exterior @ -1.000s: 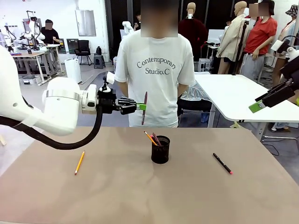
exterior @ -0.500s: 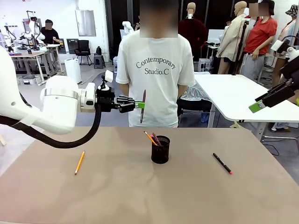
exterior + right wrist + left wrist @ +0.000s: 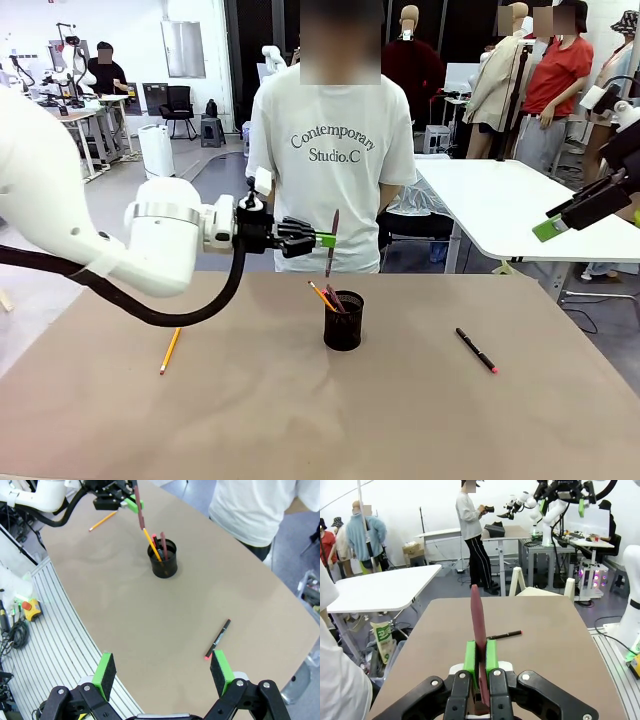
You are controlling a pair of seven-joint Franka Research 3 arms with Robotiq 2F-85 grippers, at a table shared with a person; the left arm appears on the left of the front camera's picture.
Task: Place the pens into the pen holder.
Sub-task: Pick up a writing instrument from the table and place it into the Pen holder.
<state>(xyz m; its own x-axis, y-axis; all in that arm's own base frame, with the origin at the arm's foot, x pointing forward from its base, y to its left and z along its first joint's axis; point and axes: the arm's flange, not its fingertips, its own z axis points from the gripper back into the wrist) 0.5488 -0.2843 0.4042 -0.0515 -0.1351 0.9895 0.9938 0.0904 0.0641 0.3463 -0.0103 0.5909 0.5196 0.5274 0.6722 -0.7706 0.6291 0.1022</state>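
The left arm reaches in level from the left, its wrist turned so the left end effector [image 3: 325,240] points sideways across the desk [image 3: 250,420] towards the middle. Its green pads are pinched tight on a reddish-brown pen [image 3: 333,228], gripped at about mid-length. The pen stands close to upright, with its lower tip hanging above the pen holder [image 3: 343,325] and clear of it. From the front the tip sits a little left of the holder's centre. Whether it is truly over the mouth is hard to say from these angles. In the left wrist view the left end effector [image 3: 479,665] shows the two pads pressed flat against the reddish-brown pen [image 3: 478,625], which rises straight between them.

The right arm is held high and well off to the right, away from the work. The right end effector [image 3: 552,226] holds nothing, and in its own wrist view the right end effector [image 3: 162,672] has its fingers spread wide.

The pen holder [image 3: 164,562] is a small black mesh cup near the desk's middle, already carrying an orange pencil [image 3: 151,545] that leans out over the rim, plus one or two darker sticks. A black pen [image 3: 476,350] with a pink-red tip lies flat to the holder's right. A yellow pencil [image 3: 170,349] lies flat well off to its left.
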